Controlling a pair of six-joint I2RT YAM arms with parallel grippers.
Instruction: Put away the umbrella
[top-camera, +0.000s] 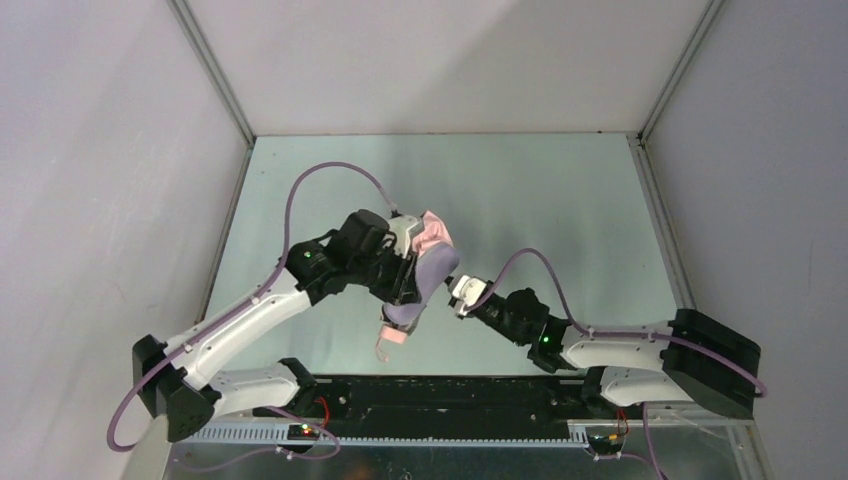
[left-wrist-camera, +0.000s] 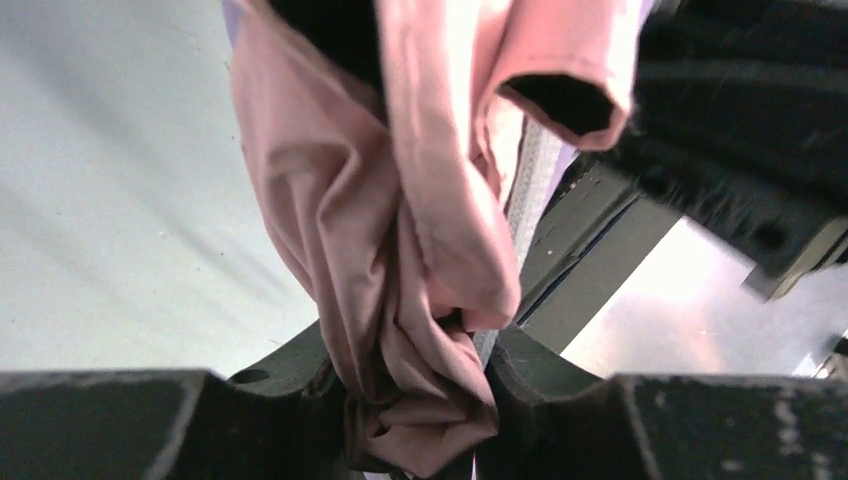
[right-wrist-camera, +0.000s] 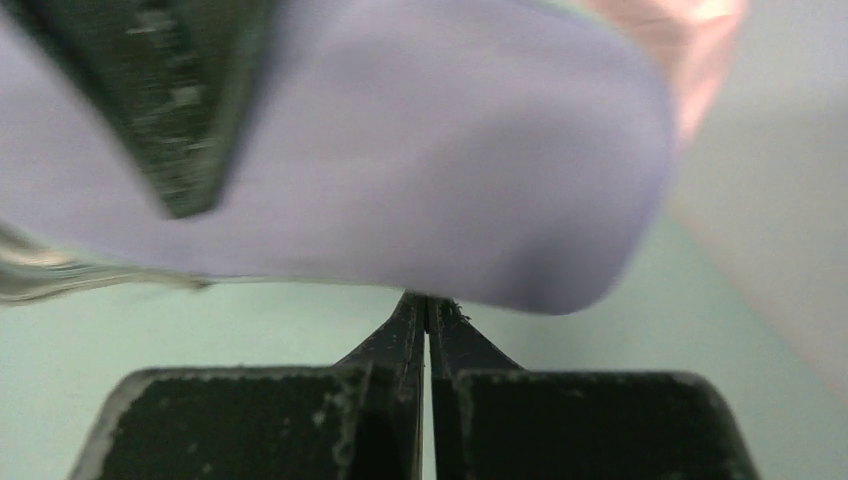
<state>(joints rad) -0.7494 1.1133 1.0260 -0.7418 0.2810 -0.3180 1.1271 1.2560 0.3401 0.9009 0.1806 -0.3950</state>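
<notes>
In left wrist cam, left tool (left-wrist-camera: 415, 395) pinches umbrella (left-wrist-camera: 330, 210).

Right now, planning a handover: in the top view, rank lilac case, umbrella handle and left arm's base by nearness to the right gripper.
1. Lilac case, just left of the right gripper.
2. Umbrella handle, lower left.
3. Left arm's base, far left.

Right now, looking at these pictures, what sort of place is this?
Probably a robot test booth in a lab, not a home. Plain white wall panels in metal corner posts box in a pale green tabletop, and two white-and-black robot arms are bolted at its near edge, trailing purple cables.
</notes>
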